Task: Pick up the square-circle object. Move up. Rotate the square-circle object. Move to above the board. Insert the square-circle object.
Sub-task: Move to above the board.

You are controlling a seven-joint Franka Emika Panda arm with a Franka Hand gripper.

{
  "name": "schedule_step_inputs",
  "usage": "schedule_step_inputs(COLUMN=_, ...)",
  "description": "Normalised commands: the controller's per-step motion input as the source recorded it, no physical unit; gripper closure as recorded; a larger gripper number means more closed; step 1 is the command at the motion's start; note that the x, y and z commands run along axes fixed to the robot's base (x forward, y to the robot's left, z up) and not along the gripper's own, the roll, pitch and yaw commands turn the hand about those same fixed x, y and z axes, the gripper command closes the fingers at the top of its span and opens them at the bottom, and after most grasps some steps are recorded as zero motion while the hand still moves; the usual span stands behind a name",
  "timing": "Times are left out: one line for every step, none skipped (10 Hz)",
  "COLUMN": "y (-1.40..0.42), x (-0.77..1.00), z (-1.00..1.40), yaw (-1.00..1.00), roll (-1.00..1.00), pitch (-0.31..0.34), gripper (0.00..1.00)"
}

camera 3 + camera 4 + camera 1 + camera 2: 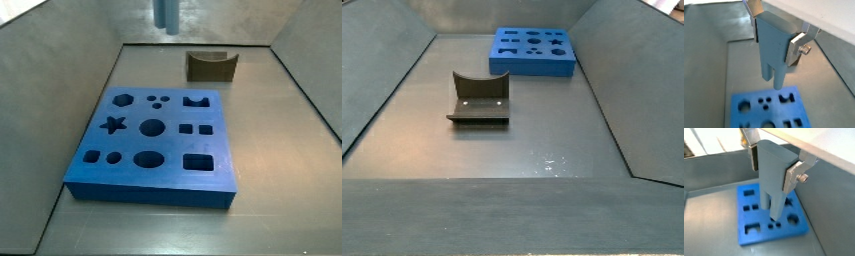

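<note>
Square-circle object (772, 175) is a long grey-blue piece, held up in the air by the gripper (774, 165). In both wrist views the silver fingers (796, 46) are squeezed tight on its top part, and its lower end hangs free above the blue board (757, 215). It looks hard, smooth and light, so it could slip. Holding its flat sides up high seems best.
</note>
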Motion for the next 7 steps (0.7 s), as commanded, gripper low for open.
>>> schedule_step_inputs(y=-0.62, x=0.05, z=0.13, yaw=1.0, roll=0.01, pitch=0.099, gripper=1.0)
schedule_step_inputs(y=-0.37, x=0.07, z=0.08, yaw=1.0, roll=0.02, pitch=0.108, gripper=1.0)
schedule_step_inputs(y=-0.26, x=0.07, z=0.06, yaw=1.0, roll=0.02, pitch=0.114, gripper=1.0)
schedule_step_inputs(y=-0.15, x=0.06, z=0.04, yaw=1.0, roll=0.02, pitch=0.127, gripper=1.0)
schedule_step_inputs(y=-0.1, x=0.06, z=0.03, yaw=1.0, roll=0.03, pitch=0.14, gripper=1.0)
schedule_step_inputs(y=-0.06, x=0.06, z=0.03, yaw=1.0, roll=0.03, pitch=0.153, gripper=1.0)
schedule_step_inputs(y=-0.05, x=0.07, z=0.02, yaw=1.0, roll=0.03, pitch=0.163, gripper=1.0)
